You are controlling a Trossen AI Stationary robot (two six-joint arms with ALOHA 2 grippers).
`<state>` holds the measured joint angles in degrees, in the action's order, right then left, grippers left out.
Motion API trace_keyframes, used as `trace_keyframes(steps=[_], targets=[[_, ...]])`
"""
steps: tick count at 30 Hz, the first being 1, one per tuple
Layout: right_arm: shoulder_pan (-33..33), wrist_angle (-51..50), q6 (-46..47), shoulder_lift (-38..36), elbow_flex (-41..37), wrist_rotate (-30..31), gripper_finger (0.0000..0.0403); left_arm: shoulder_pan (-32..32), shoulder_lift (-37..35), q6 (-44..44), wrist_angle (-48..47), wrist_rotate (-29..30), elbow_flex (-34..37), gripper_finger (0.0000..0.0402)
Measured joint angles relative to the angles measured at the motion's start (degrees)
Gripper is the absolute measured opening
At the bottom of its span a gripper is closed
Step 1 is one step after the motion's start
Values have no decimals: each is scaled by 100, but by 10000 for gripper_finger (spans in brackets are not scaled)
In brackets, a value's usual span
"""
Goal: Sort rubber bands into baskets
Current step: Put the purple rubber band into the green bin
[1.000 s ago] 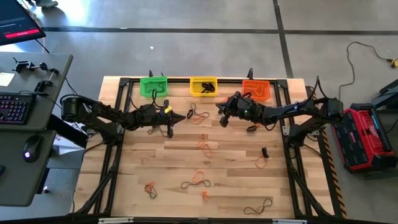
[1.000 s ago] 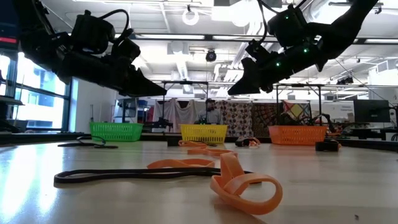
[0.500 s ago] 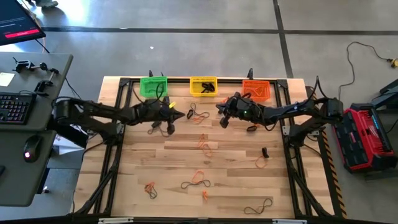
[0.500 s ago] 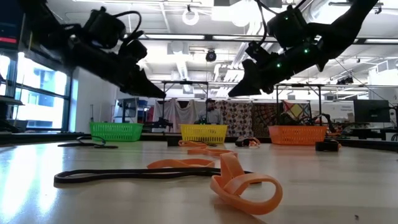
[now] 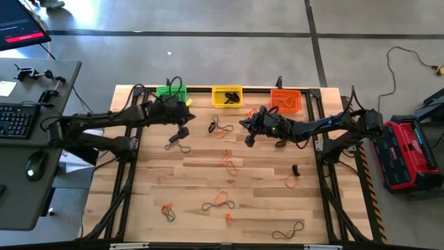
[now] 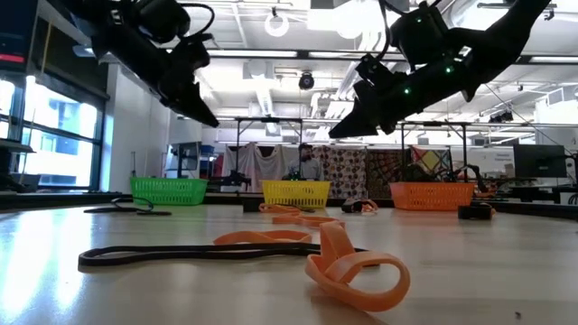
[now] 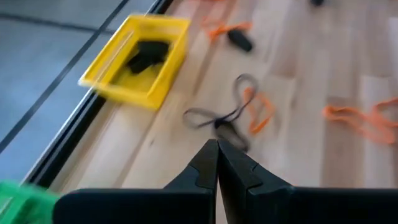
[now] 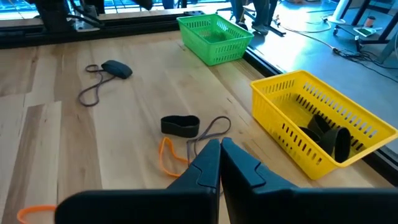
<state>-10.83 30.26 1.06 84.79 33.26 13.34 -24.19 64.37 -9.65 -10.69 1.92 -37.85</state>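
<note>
Left end effector (image 5: 189,102), fingers pressed together and empty, is hovering beside the green basket (image 5: 168,94). I am keeping the right end effector (image 5: 244,123) pinched closed above the tabletop (image 5: 263,187), near the yellow basket (image 5: 227,96) and orange basket (image 5: 286,100). Rubber bands (image 5: 220,128) are lying scattered across the wood.

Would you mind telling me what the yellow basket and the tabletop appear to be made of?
The yellow basket looks like moulded plastic: an even bright colour, thin lattice walls with open slots and a smooth rim. The tabletop seems to be light wood, probably joined planks with a matt, sealed finish: grain lines and seams between strips show. Whether it is solid wood or veneer cannot be told.
</note>
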Motion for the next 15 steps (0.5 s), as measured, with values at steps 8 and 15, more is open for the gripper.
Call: trace_keyframes(steps=[8,15], targets=[[2,0,38,0,0,0,0,-703,-3,209,-872,142,-211,0],[0,0,39,0,0,0,0,-1378,-3,636,-1096,245,-211,0]])
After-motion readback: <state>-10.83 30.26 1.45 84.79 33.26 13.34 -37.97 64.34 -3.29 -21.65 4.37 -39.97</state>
